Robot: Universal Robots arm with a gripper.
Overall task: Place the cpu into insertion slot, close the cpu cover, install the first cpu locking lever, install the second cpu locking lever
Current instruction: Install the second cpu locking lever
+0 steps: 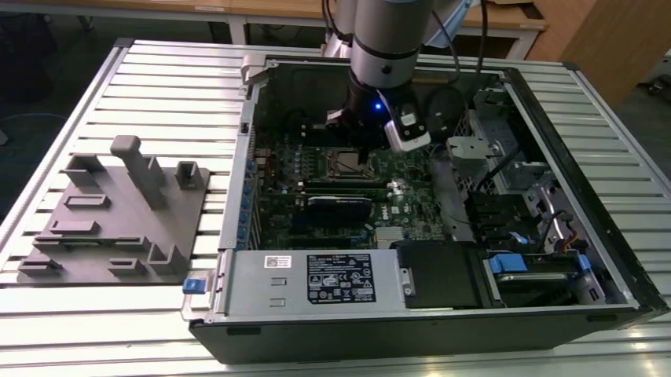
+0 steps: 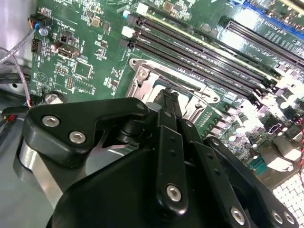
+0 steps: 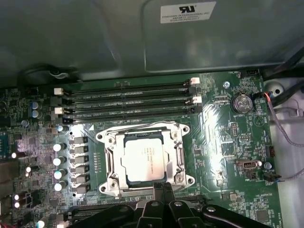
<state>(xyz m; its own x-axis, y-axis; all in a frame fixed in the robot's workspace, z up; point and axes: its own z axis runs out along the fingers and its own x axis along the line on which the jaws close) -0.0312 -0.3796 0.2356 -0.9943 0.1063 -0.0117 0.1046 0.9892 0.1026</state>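
The cpu [image 3: 145,159], a silvery-grey square chip, lies in the insertion slot [image 3: 107,183] on the green circuit board [image 3: 213,123]. The cpu cover [image 3: 113,154], a thin metal frame, lies flat around the chip. My gripper [image 3: 163,186] is shut, its two black fingers pressed together. The tips are at the socket's edge, just beside the frame. In the second wrist view the gripper [image 2: 168,97] reaches down to the metal rim of the slot [image 2: 142,71]. In the exterior view the arm stands inside the open computer case, with the gripper [image 1: 362,161] over the slot [image 1: 344,165].
Long black memory slots [image 3: 128,97] run beside the socket. A black module [image 1: 341,203] and a grey power supply box [image 1: 314,279] sit nearer the case front. Cables and drive bays [image 1: 524,204] crowd the exterior view's right. A grey fixture plate [image 1: 115,220] lies outside the case.
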